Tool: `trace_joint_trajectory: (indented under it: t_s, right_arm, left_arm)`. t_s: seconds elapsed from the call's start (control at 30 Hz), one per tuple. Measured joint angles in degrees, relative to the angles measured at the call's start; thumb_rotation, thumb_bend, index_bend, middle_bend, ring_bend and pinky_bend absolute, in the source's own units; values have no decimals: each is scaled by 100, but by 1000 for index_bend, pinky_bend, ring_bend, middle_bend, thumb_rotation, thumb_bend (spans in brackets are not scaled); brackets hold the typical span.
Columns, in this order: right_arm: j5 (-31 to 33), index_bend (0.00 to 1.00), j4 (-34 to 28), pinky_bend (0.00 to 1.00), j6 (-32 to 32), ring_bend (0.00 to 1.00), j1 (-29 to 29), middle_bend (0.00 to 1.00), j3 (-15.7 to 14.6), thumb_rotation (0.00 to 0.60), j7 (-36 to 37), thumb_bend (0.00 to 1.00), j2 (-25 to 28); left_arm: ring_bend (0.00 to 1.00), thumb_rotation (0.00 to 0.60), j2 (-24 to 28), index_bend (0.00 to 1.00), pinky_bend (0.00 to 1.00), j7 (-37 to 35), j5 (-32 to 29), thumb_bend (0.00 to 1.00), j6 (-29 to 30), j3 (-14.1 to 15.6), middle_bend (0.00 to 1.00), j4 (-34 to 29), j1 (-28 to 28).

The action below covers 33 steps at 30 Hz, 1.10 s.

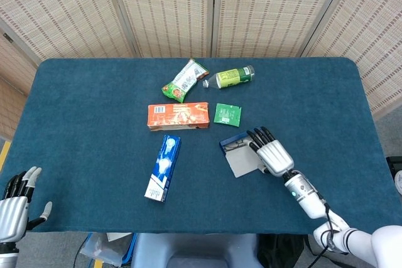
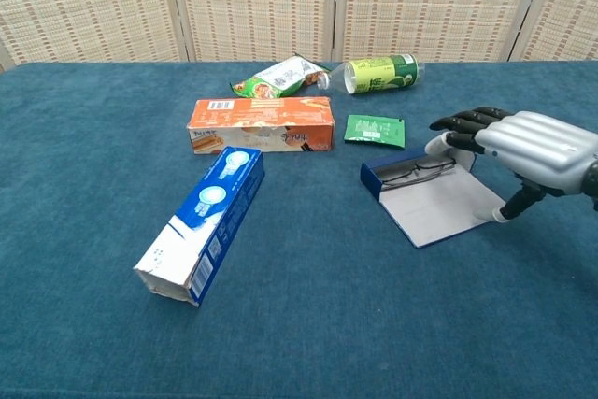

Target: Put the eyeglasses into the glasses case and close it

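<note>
Eyeglasses (image 2: 418, 171) lying inside open glasses case (image 2: 437, 203) on bench (image 2: 308, 324). Right robot hand (image 2: 525, 145) above case lid, fingers apart, empty. Left robot hand (image 1: 15, 199) off bench edge, fingers spread, empty.

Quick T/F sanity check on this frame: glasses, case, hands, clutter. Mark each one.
1. The eyeglasses lie inside the glasses case. True.
2. The case is closed. False: its lid lies open flat on the table.
3. The right hand holds the eyeglasses. False: it holds nothing and sits at the case's right side.
4. The left hand is at the table's near left corner, fingers apart and holding nothing. True.
5. The green bottle stands upright. False: it lies on its side.
</note>
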Motion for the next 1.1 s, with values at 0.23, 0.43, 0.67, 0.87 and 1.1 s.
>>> trace_joint_trajectory:
  t_s: [0.23,0.43,0.67,0.87,1.1]
  right_arm:
    - [-5,97,441,0,21,0,-106,35,-14,600,219,161,-91]
    - [16,89,787,0,-42,0,-153,27,0,600,373,160,-190]
    - [22,85,1038,0,-128,0,-181,23,16,600,491,160,-300]
    - [32,85,1152,0,-200,0,-175,22,46,600,527,159,-356]
    - [-16,85,1211,0,-225,0,-138,21,57,600,536,160,-440]
  left_arm:
    - [0,600,9,0,0,58,-21,358,-8,11,0,-41,15]
    - [0,600,7,0,0,93,-38,357,-2,7,0,-70,24]
    - [0,600,1,0,0,140,-15,358,-7,8,0,-103,14]
    - [0,600,7,0,0,152,-27,358,0,4,0,-110,21]
    - [0,600,10,0,0,142,-27,357,8,16,0,-109,38]
